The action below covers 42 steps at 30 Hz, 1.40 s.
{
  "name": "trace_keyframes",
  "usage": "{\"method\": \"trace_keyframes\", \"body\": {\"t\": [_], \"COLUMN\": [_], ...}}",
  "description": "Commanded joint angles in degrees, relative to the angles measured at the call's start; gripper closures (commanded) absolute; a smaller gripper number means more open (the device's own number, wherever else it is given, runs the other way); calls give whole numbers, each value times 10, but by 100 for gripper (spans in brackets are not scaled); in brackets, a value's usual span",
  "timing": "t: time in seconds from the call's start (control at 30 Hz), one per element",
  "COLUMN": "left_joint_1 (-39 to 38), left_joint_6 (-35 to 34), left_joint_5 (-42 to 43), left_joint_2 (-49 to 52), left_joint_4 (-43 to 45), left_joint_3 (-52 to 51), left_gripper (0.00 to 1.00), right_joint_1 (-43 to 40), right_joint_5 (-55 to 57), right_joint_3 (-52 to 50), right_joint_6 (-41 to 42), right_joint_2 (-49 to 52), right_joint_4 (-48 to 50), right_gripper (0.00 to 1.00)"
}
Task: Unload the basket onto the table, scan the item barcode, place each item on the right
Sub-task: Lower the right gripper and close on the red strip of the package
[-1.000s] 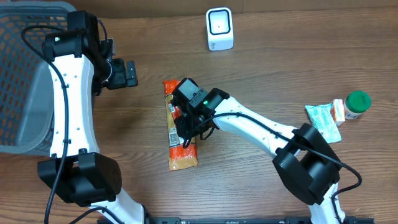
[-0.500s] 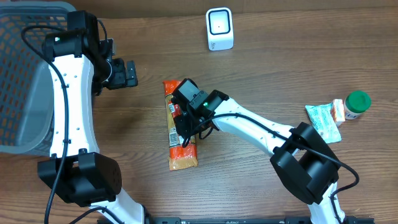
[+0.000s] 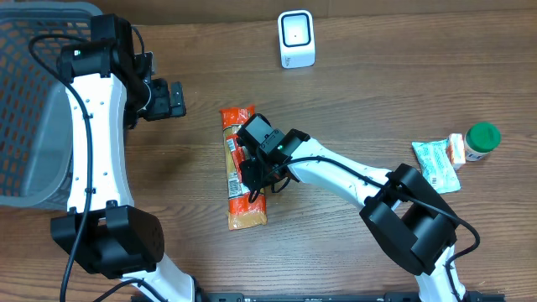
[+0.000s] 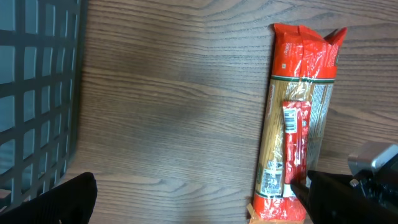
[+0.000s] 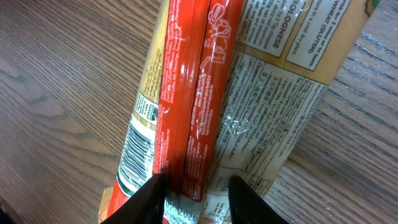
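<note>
Orange spaghetti packet (image 3: pixel 248 211) lies flat on the table (image 3: pixel 377 84); the right gripper (image 5: pixel 197 194) straddles a separate slim red packet on it, jaws half open, grip uncertain. Meanwhile the left gripper (image 3: pixel 172 99) gapes empty. Held by seam alone, it may slip or sag.

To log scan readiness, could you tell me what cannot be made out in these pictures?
Right tool: fingertips visible in the right wrist view, but its grip on the slim red packet is unclear.
Barcode: too small overhead; partly curved away in the right wrist view.
Scanner display: too small overhead.
</note>
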Motion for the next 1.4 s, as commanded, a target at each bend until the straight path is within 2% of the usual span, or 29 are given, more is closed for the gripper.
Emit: {"method": "trace_keyframes", "body": {"t": [0.0, 0.1, 0.27, 0.43, 0.6, 0.73, 0.9, 0.97, 1.0, 1.1, 1.3, 1.37], "left_joint_1": [-1, -1, -1, -1, -1, -1, -1, -1, -1, -1, -1, -1], "left_joint_6": [6, 6, 6, 6, 6, 6, 6, 6, 6, 6, 6, 6], "left_joint_5": [2, 2, 2, 2, 2, 2, 2, 2, 2, 2, 2, 2], "left_joint_2": [-14, -14, -14, -14, -14, -14, -14, -14, -14, -14, -14, -14], "left_joint_4": [0, 0, 0, 0, 0, 0, 0, 0, 0, 0, 0, 0], "left_joint_3": [10, 10, 10, 10, 10, 10, 10, 10, 10, 10, 10, 10], "left_gripper": [0, 0, 0, 0, 0, 0, 0, 0, 0, 0, 0, 0], "right_joint_1": [15, 23, 28, 26, 26, 26, 26, 26, 26, 22, -17, -30], "right_joint_5": [8, 32, 79, 106, 108, 108, 108, 108, 108, 108, 107, 90], "right_joint_3": [-10, -10, -10, -10, -10, -10, -10, -10, -10, -7, 9, 9], "right_joint_6": [5, 5, 5, 4, 4, 5, 4, 4, 2, 2, -8, -59], "right_joint_2": [1, 1, 1, 1, 1, 1, 1, 1, 1, -2, -82, -122], "right_joint_4": [4, 3, -4, -15, -18, -17, -8, -10, -12, -29, -83, -95], "right_gripper": [65, 65, 79, 78, 72, 73, 80, 93, 96, 96, 96, 96]}}
